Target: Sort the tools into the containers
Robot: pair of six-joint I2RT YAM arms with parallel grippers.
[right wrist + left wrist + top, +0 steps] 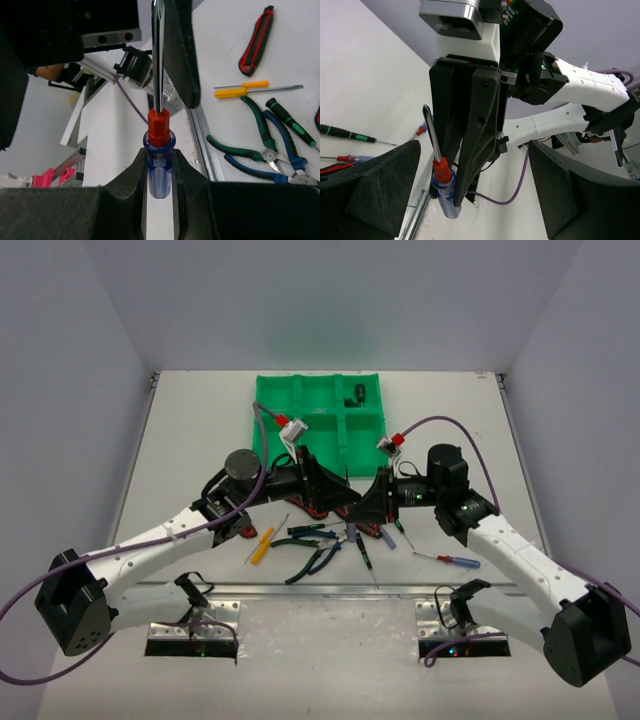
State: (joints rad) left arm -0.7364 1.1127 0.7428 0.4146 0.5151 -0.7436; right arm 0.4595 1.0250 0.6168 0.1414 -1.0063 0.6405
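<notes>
My right gripper is shut on a screwdriver with a clear blue handle, a red collar and a steel shaft. It hangs over the table's middle, nose to nose with my left gripper. The left gripper stands open, its wide fingers on either side of the right gripper and the blue screwdriver, not touching them. The green tray lies behind both grippers, with a small black item in a back compartment.
Loose tools lie under and in front of the grippers: a yellow screwdriver, green pliers, blue pliers, a green-black precision screwdriver, a red-and-black utility knife and a red-blue precision screwdriver. A metal rail runs along the near table edge.
</notes>
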